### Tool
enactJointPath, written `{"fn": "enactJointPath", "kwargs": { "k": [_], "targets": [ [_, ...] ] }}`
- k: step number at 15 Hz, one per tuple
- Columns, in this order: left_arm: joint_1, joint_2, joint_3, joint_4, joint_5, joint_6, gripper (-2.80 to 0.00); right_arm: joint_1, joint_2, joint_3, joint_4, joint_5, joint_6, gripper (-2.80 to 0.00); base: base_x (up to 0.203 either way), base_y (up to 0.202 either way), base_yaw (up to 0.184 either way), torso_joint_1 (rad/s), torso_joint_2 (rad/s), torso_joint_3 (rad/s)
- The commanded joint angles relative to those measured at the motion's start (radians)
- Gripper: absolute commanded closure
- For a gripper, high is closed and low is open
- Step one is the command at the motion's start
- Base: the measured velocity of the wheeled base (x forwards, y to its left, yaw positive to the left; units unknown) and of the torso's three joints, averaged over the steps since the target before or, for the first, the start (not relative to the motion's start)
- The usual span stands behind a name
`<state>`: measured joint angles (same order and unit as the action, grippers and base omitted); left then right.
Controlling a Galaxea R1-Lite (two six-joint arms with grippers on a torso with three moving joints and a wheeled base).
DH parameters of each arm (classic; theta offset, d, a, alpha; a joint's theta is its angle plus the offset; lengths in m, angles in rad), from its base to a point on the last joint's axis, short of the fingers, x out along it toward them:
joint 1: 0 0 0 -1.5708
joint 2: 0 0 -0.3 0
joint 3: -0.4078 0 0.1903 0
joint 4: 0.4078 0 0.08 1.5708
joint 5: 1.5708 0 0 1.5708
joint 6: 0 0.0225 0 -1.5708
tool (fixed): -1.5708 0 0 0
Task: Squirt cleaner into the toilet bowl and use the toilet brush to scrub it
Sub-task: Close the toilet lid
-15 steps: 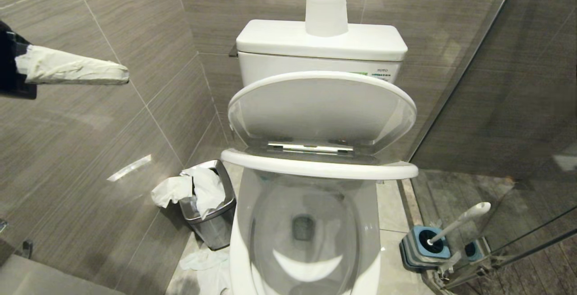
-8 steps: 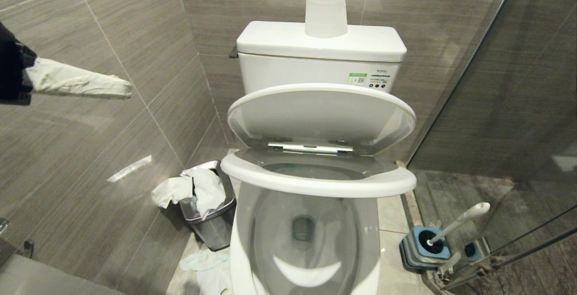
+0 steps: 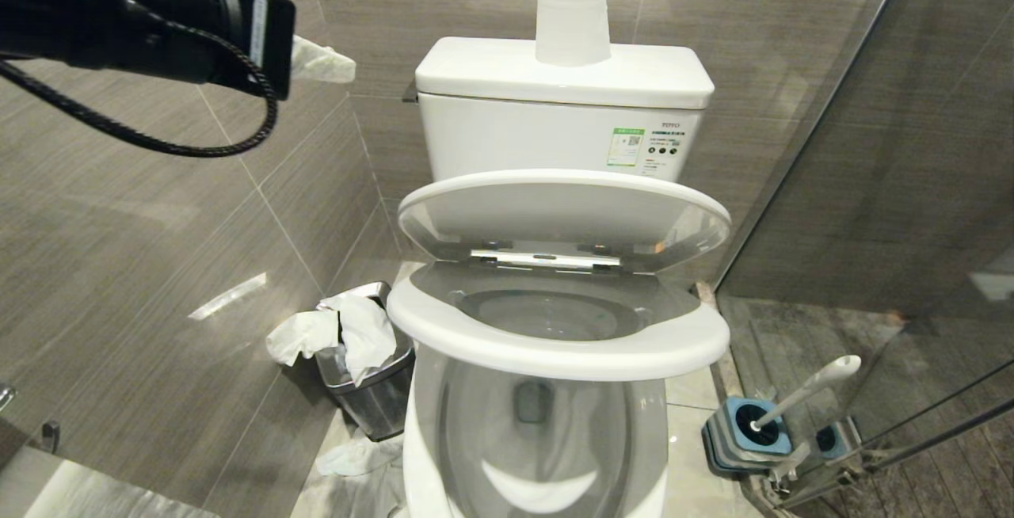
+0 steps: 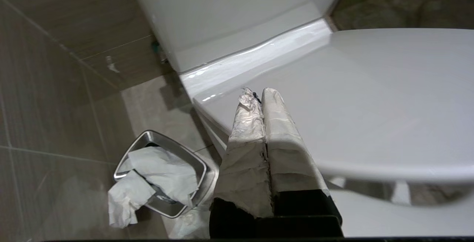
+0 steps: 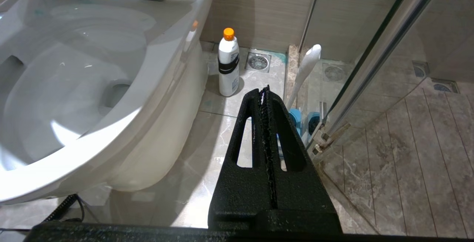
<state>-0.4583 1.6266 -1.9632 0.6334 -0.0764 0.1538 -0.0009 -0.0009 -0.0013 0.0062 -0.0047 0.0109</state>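
Note:
The toilet bowl (image 3: 475, 439) stands open below me, and a faint turquoise smear of cleaner (image 5: 36, 11) shows high on its inner wall. Its white seat (image 3: 554, 352) hangs half-raised over the bowl, with the lid (image 3: 562, 209) tilted behind it. The toilet brush (image 3: 808, 387) leans in its grey-and-blue holder (image 3: 749, 431) on the floor at the right. My left gripper (image 3: 344, 70) reaches in from the upper left, shut and empty, with its taped fingers (image 4: 281, 134) above the lid (image 4: 370, 97). Low beside the bowl (image 5: 74, 97), my right gripper (image 5: 264, 90) is shut on nothing, and the brush handle (image 5: 305, 68) stands just beyond it.
A steel waste bin (image 3: 372, 391) stuffed with tissue stands left of the bowl, with more tissue on the floor. A toilet roll (image 3: 572, 19) sits on the cistern (image 3: 562, 74). A white bottle with an orange cap (image 5: 228, 62) stands to the right of the bowl. Glass shower partition (image 3: 871, 185) on the right.
The seat and lid have tipped forward and down, uncovering the cistern's label. My left arm has swung up and in from the left edge toward the cistern.

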Motion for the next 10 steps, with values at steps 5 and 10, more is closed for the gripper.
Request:
{"fn": "enactJointPath", "kwargs": {
  "k": [5, 10],
  "targets": [
    [-0.101, 0.144, 0.015, -0.029, 0.132, -0.032, 0.00, 0.001, 0.001, 0.000, 0.000, 0.000, 0.000, 0.00, 0.000, 0.000, 0.000, 0.000, 0.00, 0.000],
    [-0.138, 0.177, 0.035, 0.070, 0.129, -0.036, 0.00, -0.001, 0.001, 0.000, 0.000, 0.000, 0.000, 0.00, 0.000, 0.000, 0.000, 0.000, 0.00, 0.000]
  ]
}}
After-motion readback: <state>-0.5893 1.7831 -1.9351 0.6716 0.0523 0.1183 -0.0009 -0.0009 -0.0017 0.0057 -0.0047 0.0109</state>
